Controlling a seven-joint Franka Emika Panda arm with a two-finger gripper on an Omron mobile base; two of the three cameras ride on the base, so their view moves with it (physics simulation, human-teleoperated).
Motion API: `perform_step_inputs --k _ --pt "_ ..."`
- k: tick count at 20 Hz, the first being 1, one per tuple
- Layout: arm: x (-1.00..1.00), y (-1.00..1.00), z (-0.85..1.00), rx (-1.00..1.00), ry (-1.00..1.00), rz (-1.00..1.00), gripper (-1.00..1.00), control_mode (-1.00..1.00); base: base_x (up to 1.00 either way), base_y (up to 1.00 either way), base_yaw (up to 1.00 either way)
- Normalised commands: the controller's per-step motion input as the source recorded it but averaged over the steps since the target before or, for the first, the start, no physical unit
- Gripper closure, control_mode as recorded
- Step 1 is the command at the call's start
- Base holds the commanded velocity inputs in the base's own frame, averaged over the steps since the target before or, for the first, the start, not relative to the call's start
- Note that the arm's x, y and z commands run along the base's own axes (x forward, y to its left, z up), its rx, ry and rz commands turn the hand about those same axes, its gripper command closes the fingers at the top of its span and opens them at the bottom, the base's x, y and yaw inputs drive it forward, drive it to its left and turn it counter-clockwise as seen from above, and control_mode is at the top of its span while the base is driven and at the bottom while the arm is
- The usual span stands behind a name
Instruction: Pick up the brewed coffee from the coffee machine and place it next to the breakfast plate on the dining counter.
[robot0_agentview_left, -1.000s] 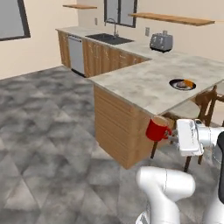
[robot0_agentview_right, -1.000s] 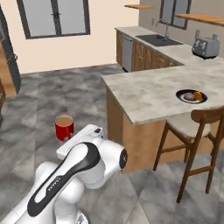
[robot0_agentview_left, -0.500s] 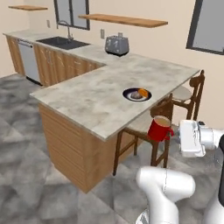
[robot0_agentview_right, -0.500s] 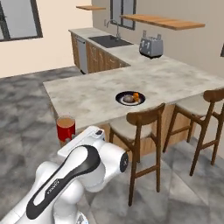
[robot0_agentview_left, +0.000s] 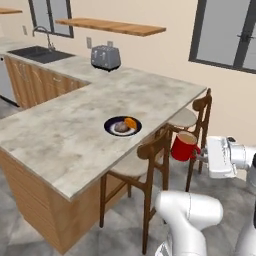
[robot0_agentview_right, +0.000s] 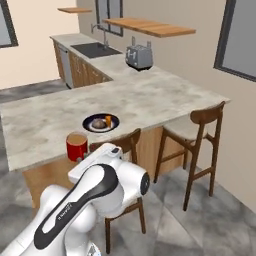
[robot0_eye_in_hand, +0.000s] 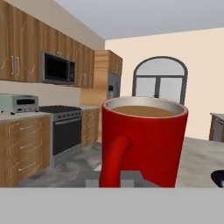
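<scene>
The tool (robot0_agentview_left: 200, 153) grips the red mug of coffee (robot0_agentview_left: 184, 146) by its handle at right of frame, off the table (robot0_agentview_left: 60, 145); judged advice: keep it level and set down beside the breakfast plate (robot0_agentview_left: 123, 125), clearing the chair (robot0_agentview_left: 150, 155).

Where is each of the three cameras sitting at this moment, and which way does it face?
Left base view: behind the arm on its left, looking forward and down over the dining counter; the white arm rises lower right, holding the red mug.
Right base view: behind on the right, facing the same counter; the arm rises lower left.
Hand view: on the hand, looking along the gripper past the mug toward cabinets and an arched window.
Both base views share the breakfast plate, toaster and chairs.
</scene>
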Motion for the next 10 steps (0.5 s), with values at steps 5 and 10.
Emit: perform_step_inputs --k 5,10 --pt "0.00 0.00 0.00 0.00 0.00 0.00 1.00 1.00 0.84 -0.21 0.00" --pt "0.00 0.00 0.00 0.00 0.00 0.00 1.00 1.00 0.89 -0.35 0.20"
